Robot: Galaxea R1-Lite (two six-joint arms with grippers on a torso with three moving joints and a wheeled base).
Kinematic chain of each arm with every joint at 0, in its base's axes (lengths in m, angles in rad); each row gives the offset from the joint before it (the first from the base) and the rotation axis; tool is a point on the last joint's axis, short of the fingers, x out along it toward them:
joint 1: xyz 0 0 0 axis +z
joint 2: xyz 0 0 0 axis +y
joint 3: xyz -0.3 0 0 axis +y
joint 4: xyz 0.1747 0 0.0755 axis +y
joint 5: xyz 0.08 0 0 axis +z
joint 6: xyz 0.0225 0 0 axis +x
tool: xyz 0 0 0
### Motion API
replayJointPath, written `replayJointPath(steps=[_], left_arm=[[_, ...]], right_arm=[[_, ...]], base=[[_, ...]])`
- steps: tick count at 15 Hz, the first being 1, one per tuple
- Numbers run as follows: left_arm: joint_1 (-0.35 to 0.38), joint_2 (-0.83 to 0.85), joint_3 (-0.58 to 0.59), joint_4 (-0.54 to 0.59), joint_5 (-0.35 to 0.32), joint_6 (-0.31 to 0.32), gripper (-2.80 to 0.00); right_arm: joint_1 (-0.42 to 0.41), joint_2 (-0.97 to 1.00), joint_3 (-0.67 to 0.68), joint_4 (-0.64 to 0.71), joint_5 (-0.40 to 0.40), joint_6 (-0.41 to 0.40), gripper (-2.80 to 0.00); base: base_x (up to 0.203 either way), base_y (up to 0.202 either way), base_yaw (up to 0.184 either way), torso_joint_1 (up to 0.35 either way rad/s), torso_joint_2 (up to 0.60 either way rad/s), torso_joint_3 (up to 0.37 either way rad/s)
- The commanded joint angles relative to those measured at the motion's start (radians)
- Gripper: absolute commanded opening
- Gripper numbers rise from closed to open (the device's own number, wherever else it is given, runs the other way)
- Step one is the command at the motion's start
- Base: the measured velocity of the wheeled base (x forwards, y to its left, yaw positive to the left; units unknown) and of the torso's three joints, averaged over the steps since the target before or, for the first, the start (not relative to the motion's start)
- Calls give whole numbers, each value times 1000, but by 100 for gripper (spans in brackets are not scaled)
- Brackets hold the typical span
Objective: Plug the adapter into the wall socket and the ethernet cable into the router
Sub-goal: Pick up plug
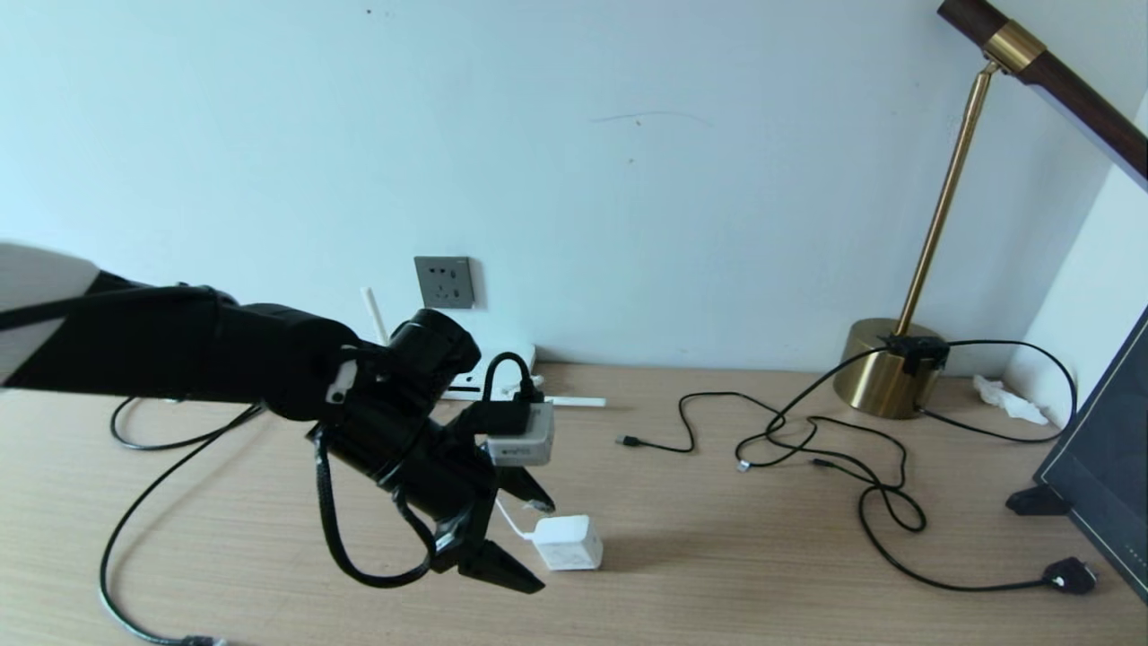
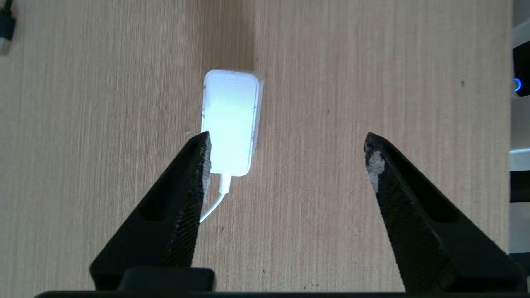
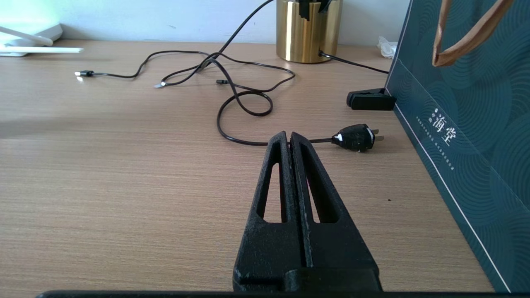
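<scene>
The white cube adapter (image 1: 567,541) lies on the wooden table (image 1: 762,574), its thin white cord running back under my left gripper (image 1: 538,544). That gripper is open and hangs just over the adapter. In the left wrist view the adapter (image 2: 230,120) sits by one fingertip (image 2: 203,142), off centre from the left gripper (image 2: 287,138). The dark-grey wall socket (image 1: 444,282) is on the wall behind. The white router (image 1: 525,359) lies below it, mostly hidden by my arm. A thicker black cable, the ethernet cable (image 1: 121,529), trails along the table's left. My right gripper (image 3: 290,134) is shut and empty.
A brass lamp base (image 1: 888,368) stands at the back right. Thin black USB cables (image 1: 807,431) and the lamp's cord with its two-pin plug (image 1: 1072,574) sprawl in front of it. A dark teal bag (image 1: 1108,467) and a black clip (image 1: 1036,500) line the right edge.
</scene>
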Motion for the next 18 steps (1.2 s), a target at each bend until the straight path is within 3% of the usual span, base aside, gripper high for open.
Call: replayJointPath(steps=[1, 9, 18], left_arm=[[-10, 41, -10, -7, 3, 7, 0], [-5, 150, -153, -13, 24, -5, 0], [-1, 215, -183, -8, 80, -4, 0]], right_arm=[[0, 0, 12, -1, 0, 0, -280], [0, 0, 12, -1, 0, 0, -280], [0, 0, 12, -1, 0, 0, -280]], base=[[0, 0, 0, 0, 0, 0], [0, 0, 0, 0, 0, 0], [0, 0, 0, 0, 0, 0]])
